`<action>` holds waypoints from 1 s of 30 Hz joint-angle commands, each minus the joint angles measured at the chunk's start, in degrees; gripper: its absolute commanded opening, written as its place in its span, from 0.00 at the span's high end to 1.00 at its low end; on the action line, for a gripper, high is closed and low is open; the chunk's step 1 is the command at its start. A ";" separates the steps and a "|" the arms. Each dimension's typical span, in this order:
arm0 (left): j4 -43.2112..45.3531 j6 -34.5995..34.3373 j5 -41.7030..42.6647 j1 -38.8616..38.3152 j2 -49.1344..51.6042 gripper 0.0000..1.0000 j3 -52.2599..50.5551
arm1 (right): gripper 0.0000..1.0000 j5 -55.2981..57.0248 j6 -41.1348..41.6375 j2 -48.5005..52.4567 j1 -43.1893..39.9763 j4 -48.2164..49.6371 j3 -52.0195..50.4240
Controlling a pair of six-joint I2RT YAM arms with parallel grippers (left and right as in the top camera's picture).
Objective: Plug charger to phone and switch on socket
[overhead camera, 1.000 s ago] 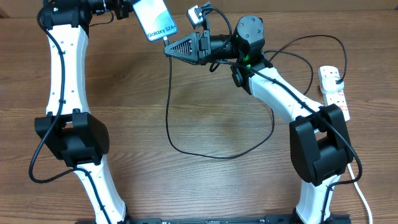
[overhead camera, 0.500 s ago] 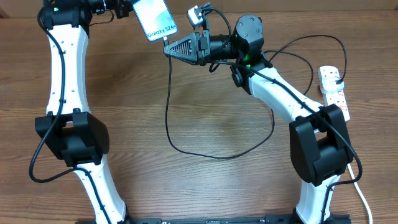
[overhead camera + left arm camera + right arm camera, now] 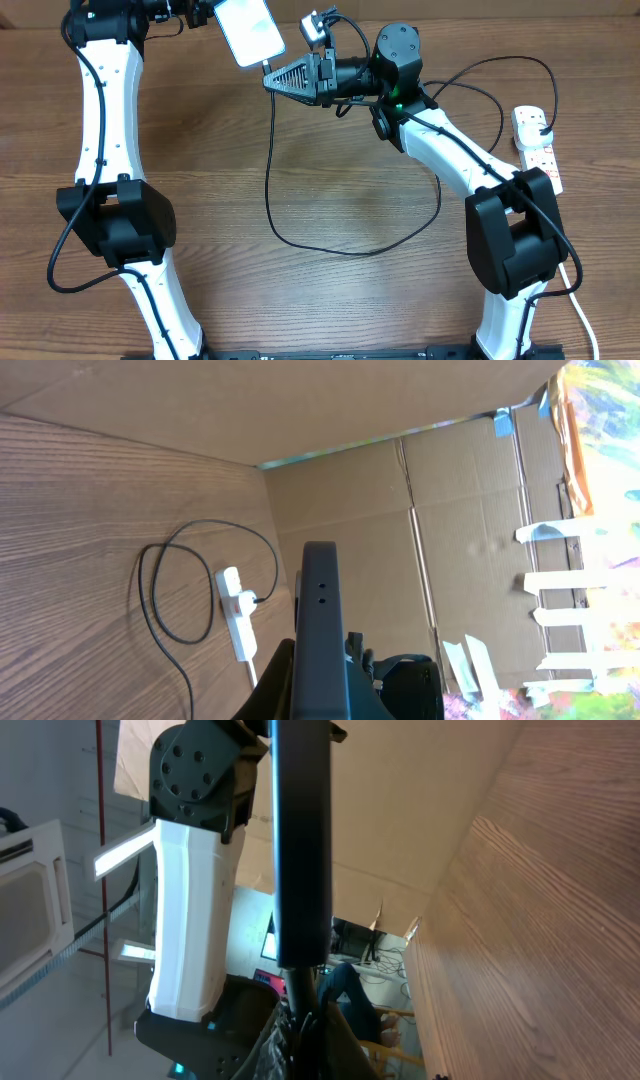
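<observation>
My left jaws pinch the phone (image 3: pixel 246 30) clear of the bench, presenting its port; just below the phone my right jaws pinch the charger (image 3: pixel 269 180) tip, aligned for insertion; socket (image 3: pixel 537 148) well right of it

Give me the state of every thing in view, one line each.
phone: held up, screen lit.
socket: one plug in; switches unreadable.
charger: tip at phone's bottom edge; fully seated or not unclear.
left gripper: shut on phone.
right gripper: shut on charger.
</observation>
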 commanded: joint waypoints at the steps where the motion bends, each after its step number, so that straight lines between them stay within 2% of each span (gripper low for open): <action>1: 0.22 -0.87 3.45 -0.85 -0.39 0.96 0.70 | 0.96 1.81 0.46 -0.04 0.09 -0.50 0.87; 14: 0.26 -0.83 3.69 -0.85 -0.39 0.96 0.70 | 0.96 1.79 0.46 -0.04 0.09 -0.50 0.87; 30: 0.42 5.40 13.03 -0.85 -0.39 0.96 0.70 | 0.96 1.79 0.48 -0.04 -0.02 -0.52 0.87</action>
